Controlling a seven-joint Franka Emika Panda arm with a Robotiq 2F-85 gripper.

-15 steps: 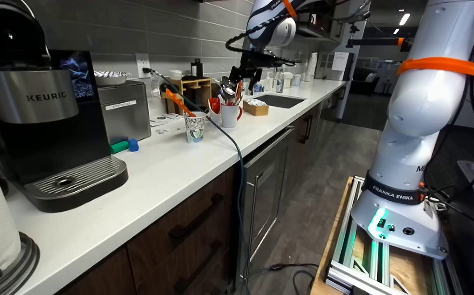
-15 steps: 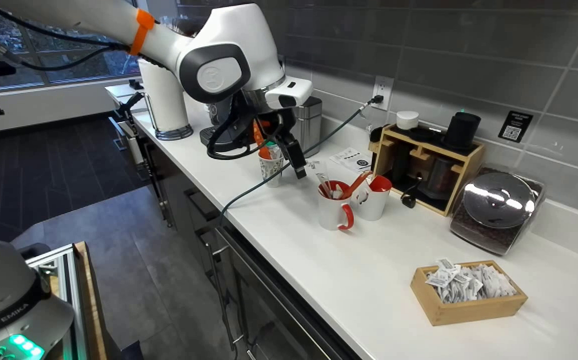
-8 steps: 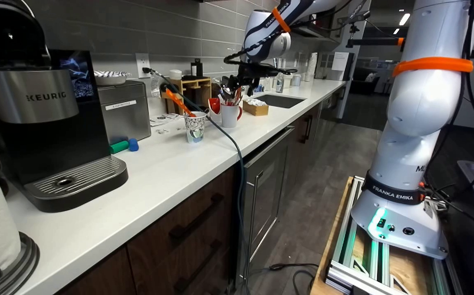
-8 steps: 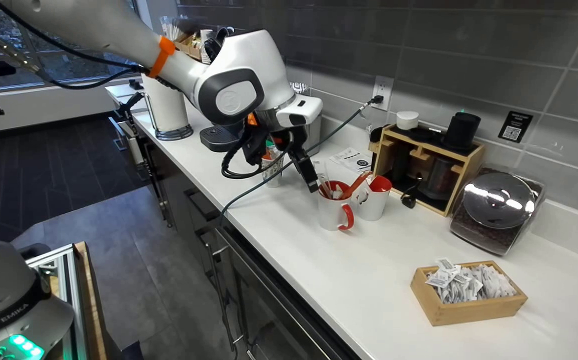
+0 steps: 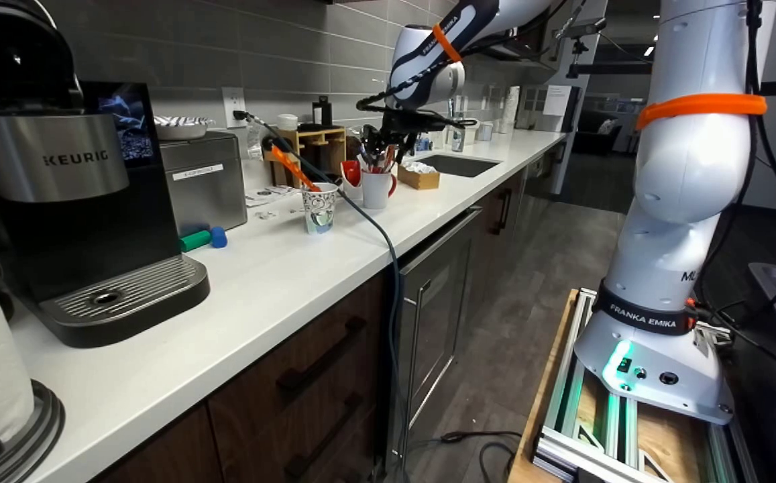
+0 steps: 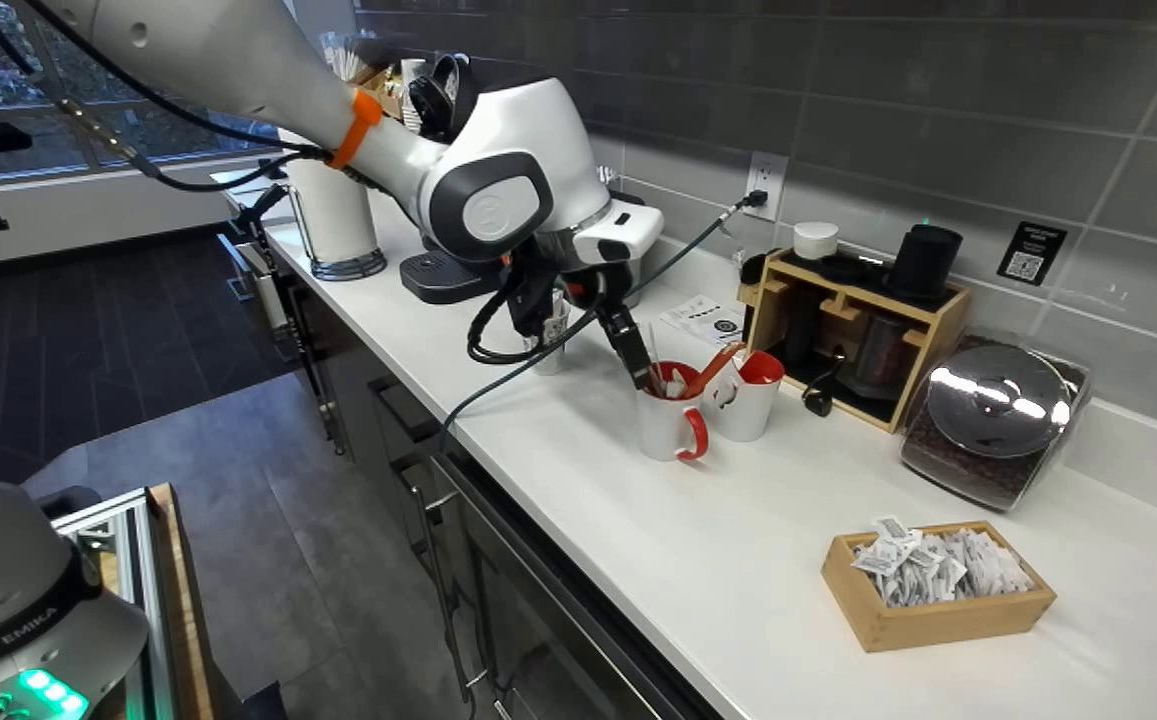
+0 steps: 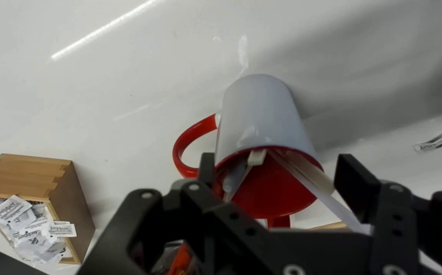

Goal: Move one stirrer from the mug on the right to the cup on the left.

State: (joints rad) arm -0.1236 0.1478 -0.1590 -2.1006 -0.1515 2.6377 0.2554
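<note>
Several stirrers [image 7: 310,170] poke from the white mug [image 7: 261,110] ahead of the jaws, and this looks like the picking step: jaws wide apart at the red mouth, nothing clamped! One pale stirrer [image 7: 328,200] slants over towards a fingertip [image 7: 354,187]; touching or not, I can't tell. Next move, I'd say: centre a single stirrer between the jaws, pinch it alone, draw it clear. Grabbing two is the danger! The patterned cup [image 5: 319,213], the target, stands well apart from the jaws, towards the coffee machine [image 5: 86,161], an orange handle [image 5: 294,169] leaning out of it. And watch the cable [image 6: 680,255], strung across between jaws and cup, likely in the way! Just beyond the mug a second mug [image 6: 750,410] crowds in; farther out from the jaws sits the packet box [image 7: 70,208].
</note>
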